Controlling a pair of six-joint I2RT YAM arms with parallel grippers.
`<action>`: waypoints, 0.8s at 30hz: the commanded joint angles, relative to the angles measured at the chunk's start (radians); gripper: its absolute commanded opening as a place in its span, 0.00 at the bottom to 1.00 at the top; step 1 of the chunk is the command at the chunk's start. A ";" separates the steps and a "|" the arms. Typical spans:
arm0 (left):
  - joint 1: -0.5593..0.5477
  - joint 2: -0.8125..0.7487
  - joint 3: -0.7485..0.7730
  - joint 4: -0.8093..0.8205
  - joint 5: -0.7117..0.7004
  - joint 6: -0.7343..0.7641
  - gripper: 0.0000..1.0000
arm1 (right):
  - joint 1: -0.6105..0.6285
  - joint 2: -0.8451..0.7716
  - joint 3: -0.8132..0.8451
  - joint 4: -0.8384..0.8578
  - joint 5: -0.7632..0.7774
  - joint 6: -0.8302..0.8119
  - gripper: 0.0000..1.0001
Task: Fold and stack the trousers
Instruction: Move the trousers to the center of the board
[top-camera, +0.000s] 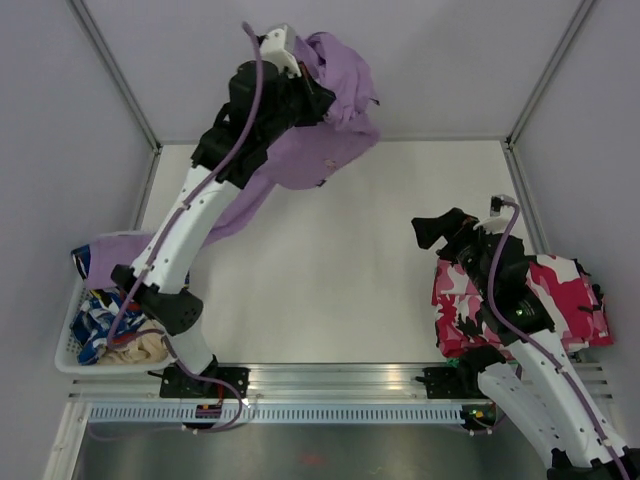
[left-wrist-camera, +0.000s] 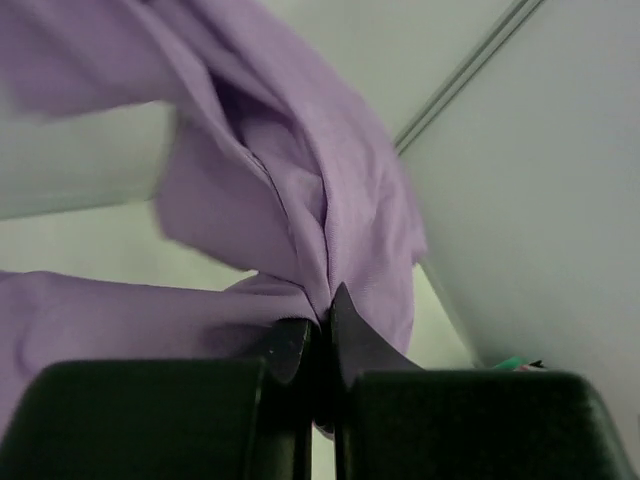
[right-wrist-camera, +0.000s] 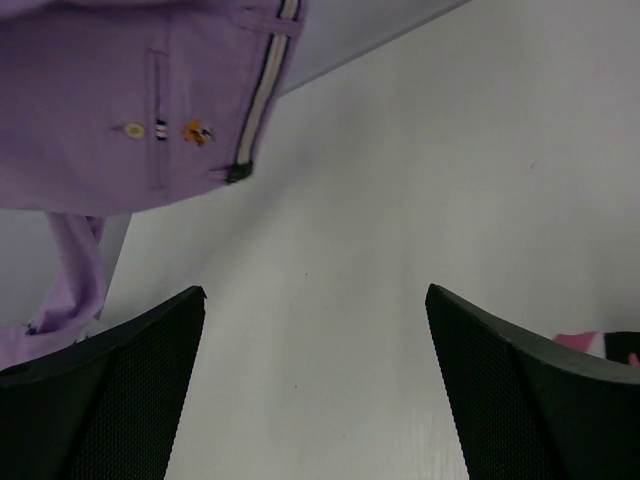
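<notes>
The left end effector (left-wrist-camera: 322, 330) is pinched fully shut on a bunched fold of the trousers (top-camera: 310, 155) and holds them up over the far middle of the bench (top-camera: 340, 260). The lilac cloth hangs in a loose clump below it, and one length trails down behind the left arm to the basket (top-camera: 68, 345) at the near left, where its end lies beside the blue-and-white clothing (top-camera: 95, 325). The right end effector (right-wrist-camera: 315, 290) stands wide open with nothing in it, well above the bench at the right, just beside the folded camouflage garment (top-camera: 570, 300). Its wrist view shows the waistband with a pocket button hanging at the upper left. The step in hand looks like getting the trousers out of the basket and laid flat. To do it well, the trailing leg should clear the basket rim before any sideways carry, or it may drag other clothes along. The thin fabric is gripped in a bunch, so a slow carry suits it. The open right end effector could then take the waistband's edge, and the two could draw apart to spread the cloth over the middle of the bench, well away from the camouflage garment.
</notes>
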 joint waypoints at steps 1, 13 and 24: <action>0.005 0.049 0.000 0.106 0.048 0.008 0.02 | 0.002 -0.078 0.054 -0.114 0.255 0.034 0.98; -0.007 0.082 -0.456 0.236 -0.095 -0.210 0.02 | 0.002 -0.118 0.042 -0.216 0.367 0.060 0.98; 0.039 0.007 -0.531 0.038 -0.308 -0.553 0.05 | 0.002 0.103 -0.073 -0.001 -0.025 0.016 0.98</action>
